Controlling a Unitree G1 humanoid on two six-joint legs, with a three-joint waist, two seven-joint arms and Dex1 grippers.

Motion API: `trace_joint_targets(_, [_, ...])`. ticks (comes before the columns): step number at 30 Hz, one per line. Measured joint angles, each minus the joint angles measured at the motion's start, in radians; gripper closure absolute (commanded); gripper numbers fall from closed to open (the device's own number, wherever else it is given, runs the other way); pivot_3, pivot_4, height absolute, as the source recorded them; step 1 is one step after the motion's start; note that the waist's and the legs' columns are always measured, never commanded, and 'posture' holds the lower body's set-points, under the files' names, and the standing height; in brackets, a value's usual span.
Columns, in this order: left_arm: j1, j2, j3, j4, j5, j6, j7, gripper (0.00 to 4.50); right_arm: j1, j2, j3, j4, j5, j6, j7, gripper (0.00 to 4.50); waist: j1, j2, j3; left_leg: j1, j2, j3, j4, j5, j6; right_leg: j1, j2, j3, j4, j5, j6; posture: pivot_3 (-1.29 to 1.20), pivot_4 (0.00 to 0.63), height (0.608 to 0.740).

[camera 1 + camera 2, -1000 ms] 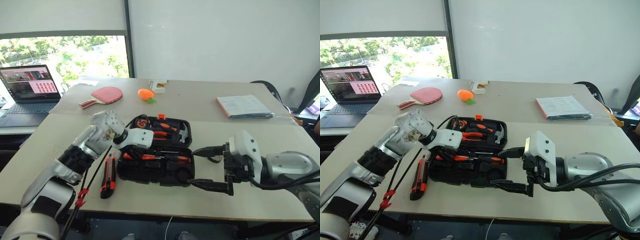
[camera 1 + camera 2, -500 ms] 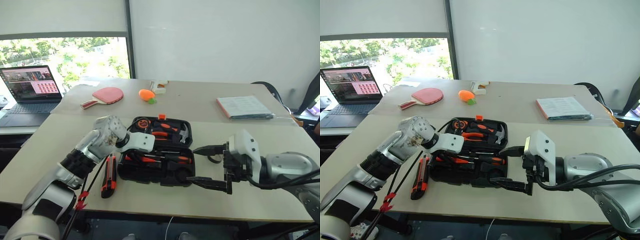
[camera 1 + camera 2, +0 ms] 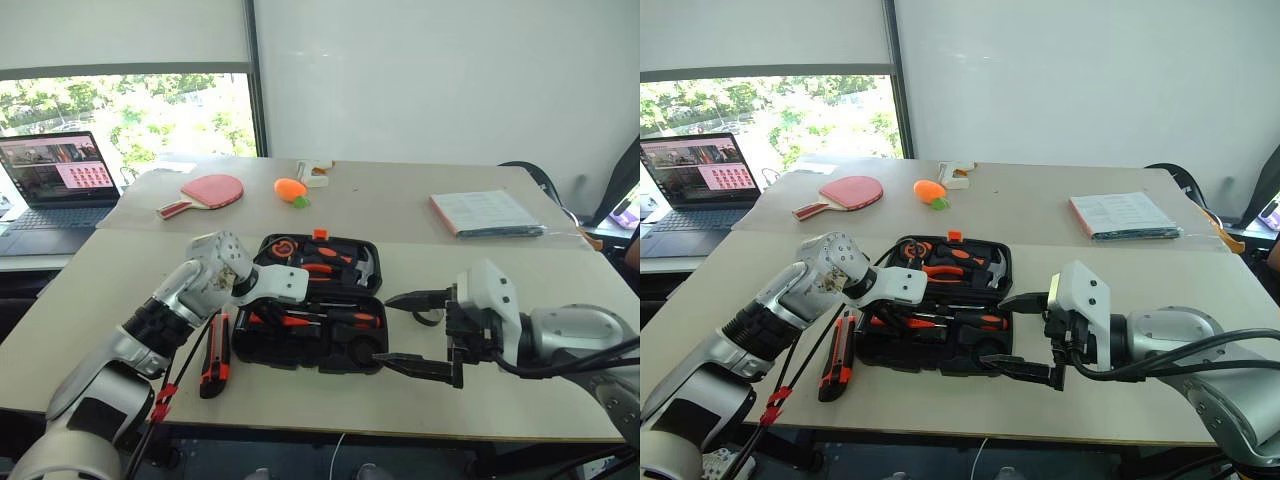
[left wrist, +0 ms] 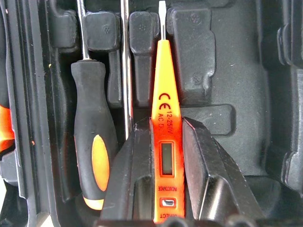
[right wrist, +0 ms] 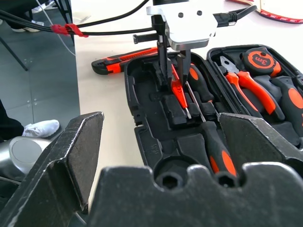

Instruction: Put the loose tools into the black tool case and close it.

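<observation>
The black tool case (image 3: 300, 361) lies open on the table's near half. My left gripper (image 4: 165, 127) points down into its front half, shut on the thin orange screwdriver (image 4: 164, 106), whose tip hangs over a moulded slot. A black-and-orange screwdriver (image 4: 92, 142) lies in the slot beside it, and another one (image 5: 216, 149) lies nearer the right side. The orange-black utility knife (image 3: 215, 352) rests on the table, just left of the case. At the case's right end my right gripper (image 3: 415, 332) hangs open with nothing in it.
Pliers (image 5: 246, 87), a tape measure (image 5: 258, 59) and a hammer (image 3: 365, 265) fill the case's far half. Behind it lie a red paddle (image 3: 208, 190), an orange carrot toy (image 3: 291, 188) and a booklet (image 3: 487, 213). A laptop (image 3: 60, 180) stands at the far left.
My left wrist has rolled slightly over the case, the orange screwdriver still in its grip. The right arm has not moved.
</observation>
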Motion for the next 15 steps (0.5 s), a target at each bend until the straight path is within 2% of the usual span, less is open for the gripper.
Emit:
trace_joint_targets(1, [0.001, 0.000, 0.000, 0.000, 0.000, 0.002, -0.004, 2.87, -0.001, 0.001, 0.000, 0.001, -0.003, 0.000, 0.000, 0.00, 0.000, 0.000, 0.000, 0.000, 0.000, 0.000, 0.000, 0.000, 0.000, 0.000, 0.000, 0.000, 0.000, 0.000, 0.000, 0.00, 0.150, 0.737])
trace_joint_targets(3, [0.004, 0.000, -0.005, 0.002, -0.008, 0.013, -0.023, 2.04, -0.001, 0.008, 0.003, 0.002, -0.007, 0.000, 0.000, 0.00, 0.002, 0.000, 0.000, 0.000, 0.000, 0.000, 0.000, 0.000, 0.000, 0.000, 0.000, 0.000, 0.000, 0.000, 0.000, 0.00, 0.150, 0.737])
trace_joint_targets(6, [0.004, 0.012, 0.002, 0.001, -0.042, 0.038, -0.051, 1.11, -0.001, 0.014, 0.008, 0.002, -0.008, 0.000, 0.000, 0.00, 0.005, 0.000, 0.000, -0.001, 0.000, 0.000, 0.001, 0.000, 0.000, 0.000, 0.000, 0.000, 0.000, 0.000, 0.000, 0.00, 0.150, 0.737])
trace_joint_targets(7, [-0.002, 0.024, 0.007, -0.002, -0.071, 0.060, -0.065, 0.66, -0.001, 0.015, 0.008, 0.002, -0.009, 0.000, 0.000, 0.00, 0.006, 0.000, 0.000, -0.001, 0.000, 0.000, 0.001, 0.000, 0.000, -0.001, 0.000, 0.000, 0.000, 0.000, 0.000, 0.00, 0.150, 0.737])
trace_joint_targets(9, [-0.031, 0.058, 0.016, -0.016, -0.134, 0.096, -0.085, 0.08, 0.004, 0.016, 0.008, 0.002, -0.012, 0.000, 0.000, 0.00, 0.007, 0.000, 0.000, -0.002, 0.000, -0.001, 0.001, 0.000, 0.000, -0.001, 0.000, -0.001, 0.000, 0.000, 0.000, 0.00, 0.150, 0.737])
trace_joint_targets(13, [-0.113, 0.137, 0.052, -0.043, -0.247, 0.124, -0.093, 0.08, 0.009, 0.018, 0.011, 0.006, -0.024, -0.003, 0.002, 0.00, 0.008, 0.000, 0.000, -0.002, 0.000, -0.001, 0.001, 0.000, 0.000, -0.001, 0.000, -0.001, 0.000, 0.000, 0.000, 0.00, 0.150, 0.737])
trace_joint_targets(14, [-0.118, 0.142, 0.059, -0.043, -0.257, 0.122, -0.093, 0.60, 0.009, 0.019, 0.013, 0.007, -0.026, -0.004, 0.002, 0.00, 0.008, 0.000, 0.000, -0.002, 0.000, -0.001, 0.001, 0.000, 0.000, -0.001, 0.000, -0.001, 0.000, 0.000, 0.000, 0.00, 0.150, 0.737])
trace_joint_targets(15, [-0.119, 0.142, 0.067, -0.037, -0.262, 0.106, -0.093, 0.77, 0.009, 0.020, 0.014, 0.008, -0.026, -0.006, 0.002, 0.00, 0.008, 0.000, 0.000, -0.002, 0.000, -0.001, 0.001, 0.000, 0.000, -0.001, 0.000, -0.001, 0.000, 0.000, 0.000, 0.00, 0.150, 0.737])
